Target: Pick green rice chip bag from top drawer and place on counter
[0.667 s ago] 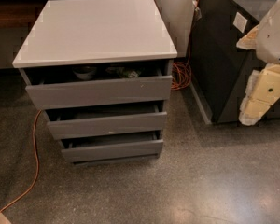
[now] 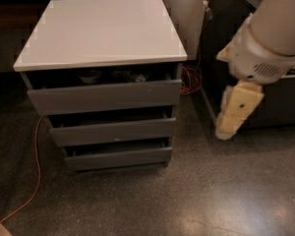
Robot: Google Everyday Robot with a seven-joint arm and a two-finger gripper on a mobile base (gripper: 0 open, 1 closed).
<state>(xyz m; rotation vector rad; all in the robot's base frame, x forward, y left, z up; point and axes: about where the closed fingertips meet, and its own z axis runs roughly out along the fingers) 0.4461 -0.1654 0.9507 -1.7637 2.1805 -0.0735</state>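
The top drawer (image 2: 105,96) of the grey cabinet stands a small way open under the white counter (image 2: 101,31). In the dark gap above its front I see two dim shapes (image 2: 91,75), and I cannot make out a green rice chip bag among them. My gripper (image 2: 227,131) is cream-coloured and hangs pointing down on the white arm (image 2: 265,43). It is to the right of the cabinet, level with the drawers and apart from them. It holds nothing that I can see.
Two lower grey drawers (image 2: 113,131) sit slightly ajar below the top one. A dark black unit (image 2: 285,102) stands on the right behind my arm. An orange cable (image 2: 37,161) runs over the speckled floor at the left, and more cable (image 2: 189,77) lies behind the cabinet.
My arm and gripper have moved left toward the cabinet and fill more of the view. The cabinet and its drawers have not moved.
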